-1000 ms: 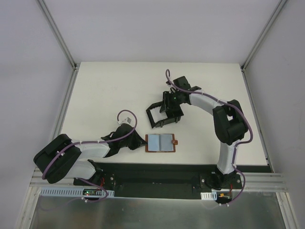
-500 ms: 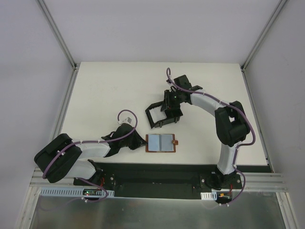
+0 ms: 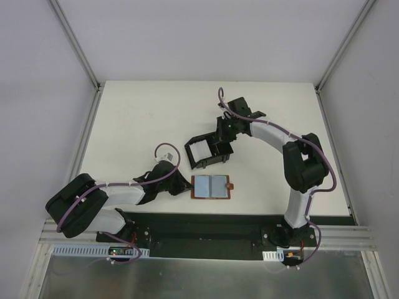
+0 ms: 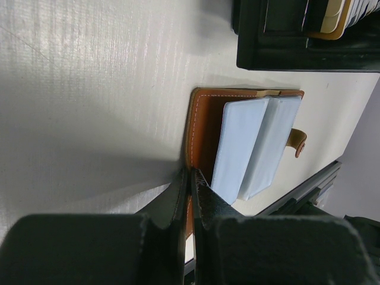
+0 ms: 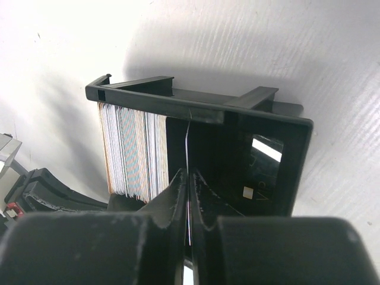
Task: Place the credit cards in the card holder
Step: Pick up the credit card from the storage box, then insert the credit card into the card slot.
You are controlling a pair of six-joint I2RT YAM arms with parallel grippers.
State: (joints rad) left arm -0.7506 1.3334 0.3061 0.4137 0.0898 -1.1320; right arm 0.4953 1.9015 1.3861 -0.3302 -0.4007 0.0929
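Item 1: small black plastic open-topped card holder [image 3: 211, 162], on the white table [image 3: 143, 118] near centre. In the top view it lies at 11 o'clock from the wallet, close by but apart from it.

Item 2: right gripper [image 5: 189, 184], over the holder's 2 o'clock side. The jaws are almost together, pinching a thin white credit card [image 5: 187, 148] that is seen edge-on and stands upright inside the holder's dark compartment.

Item 3: stack of further white and striped cards [image 5: 133, 151], standing on edge in the same holder, at 9 o'clock of the pinched card in the right wrist view. From above it shows as a pale patch.

Item 4: brown leather folding wallet [image 4: 202, 124], lying open and flat. Its pale blue-grey plastic sleeves lie open to both sides of the fold.

Item 5: left gripper [image 4: 191, 184], at the wallet's 9 o'clock edge in the top view. The jaws are closed tight on that brown edge.
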